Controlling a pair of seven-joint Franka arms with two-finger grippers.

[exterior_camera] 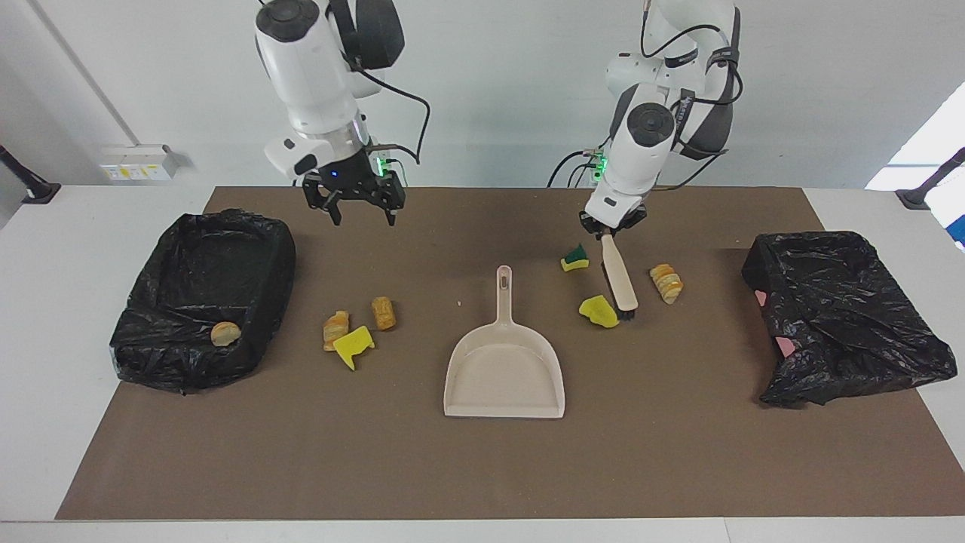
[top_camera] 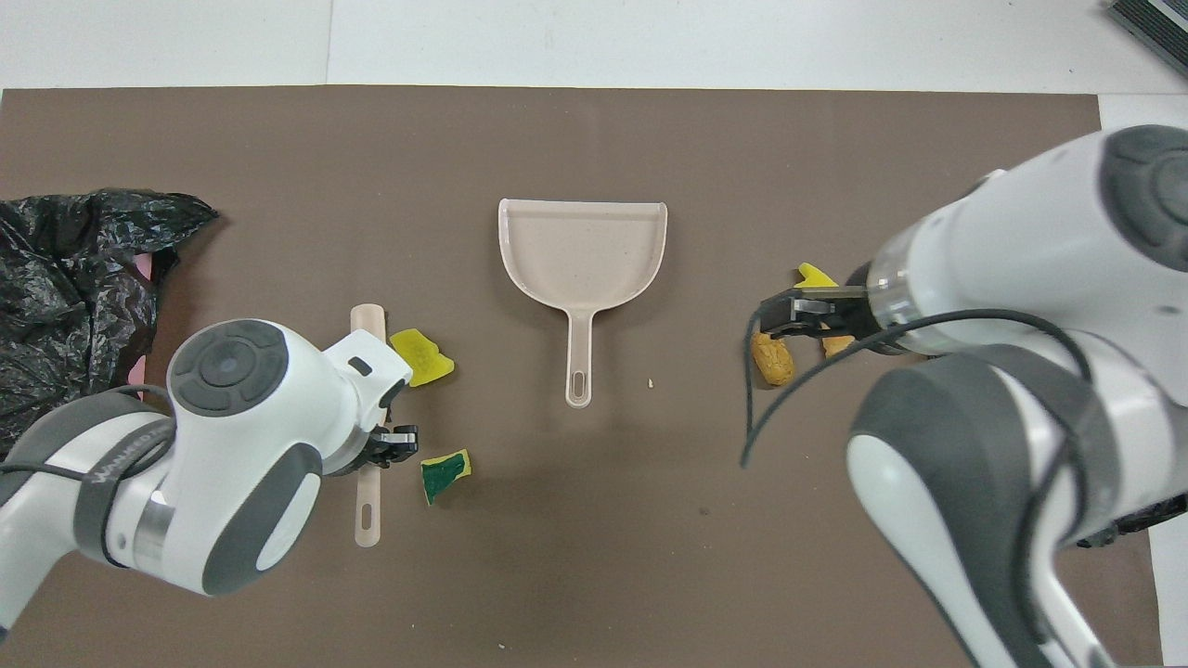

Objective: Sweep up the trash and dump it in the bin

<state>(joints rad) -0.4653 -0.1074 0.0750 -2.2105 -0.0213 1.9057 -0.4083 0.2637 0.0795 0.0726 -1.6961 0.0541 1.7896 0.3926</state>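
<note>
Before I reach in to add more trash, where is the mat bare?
Bare: the wide strip of mat along the edge farthest from the robots, past the dustpan mouth. Crowded: around the left gripper and its brush among sponge chunks, and the rolls under the right gripper.

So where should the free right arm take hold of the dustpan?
Grip the dustpan by its handle, coming straight down. The handle is narrow, lies flat and bare, and points toward the robots; the pan itself looks too wide. The open right gripper hangs nearby.
</note>
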